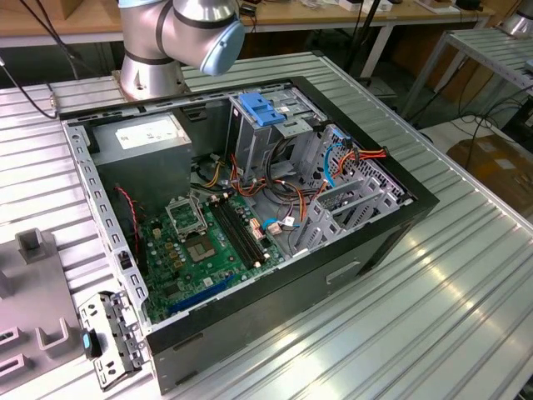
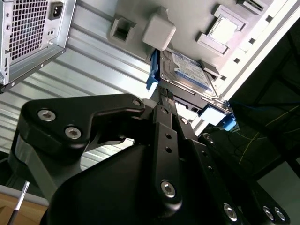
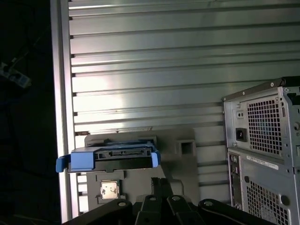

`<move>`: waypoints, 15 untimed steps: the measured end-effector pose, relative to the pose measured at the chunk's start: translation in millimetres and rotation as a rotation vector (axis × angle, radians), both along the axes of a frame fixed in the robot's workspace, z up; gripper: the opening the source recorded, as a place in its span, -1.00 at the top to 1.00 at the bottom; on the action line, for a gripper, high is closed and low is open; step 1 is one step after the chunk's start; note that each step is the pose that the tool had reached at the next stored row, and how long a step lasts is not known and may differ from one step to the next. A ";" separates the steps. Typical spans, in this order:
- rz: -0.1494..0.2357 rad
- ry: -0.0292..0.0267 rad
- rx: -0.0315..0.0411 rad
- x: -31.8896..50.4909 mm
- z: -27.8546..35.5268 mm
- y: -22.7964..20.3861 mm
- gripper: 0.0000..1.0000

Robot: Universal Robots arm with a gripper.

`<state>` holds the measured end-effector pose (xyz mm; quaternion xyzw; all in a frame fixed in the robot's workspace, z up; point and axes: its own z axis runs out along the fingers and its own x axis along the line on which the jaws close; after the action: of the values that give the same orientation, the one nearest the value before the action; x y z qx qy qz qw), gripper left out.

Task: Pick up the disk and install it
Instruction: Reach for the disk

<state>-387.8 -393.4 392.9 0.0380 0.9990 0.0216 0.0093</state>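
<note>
Table [image 1: 466, 275] of ribbed metal carries an open PC case [image 1: 350, 250] lying on its side, board and cables exposed. Arm [image 1: 179, 33] — base joint stands at the exterior view's top left, the rest runs out of frame upward. Grey tray [image 3: 178, 164] sits on the table near the case's rear. Gripper [image 2: 162, 93] [image 3: 160, 180], black, points at the tray in both wrist views. Its tip reaches the near edge of the disk [image 2: 183, 77] — it doesn't grip it. Disk lies over the tray, apart from the case, blue rails [image 3: 61, 164] on both sides. White-blue label [image 2: 194, 70] on disk, white sticker [image 1: 146, 132] on power supply [image 1: 137, 158]: print unreadable.
</note>
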 end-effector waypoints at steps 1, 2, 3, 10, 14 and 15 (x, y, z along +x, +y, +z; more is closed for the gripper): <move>0.000 0.0000 0.0000 -1.3 0.0 0.0 0.79; 0.000 0.0000 0.0000 -2.8 0.0 0.0 0.79; 0.000 0.0000 0.0000 -4.8 0.0 0.0 0.79; 0.000 0.0001 0.0000 -16.9 0.0 0.0 0.79; 0.000 0.0001 0.0000 -23.6 -0.1 0.0 0.79; 0.000 0.0001 0.0000 -25.7 -0.1 0.0 0.79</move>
<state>-413.5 -393.4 392.8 0.0380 0.9990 0.0216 0.0092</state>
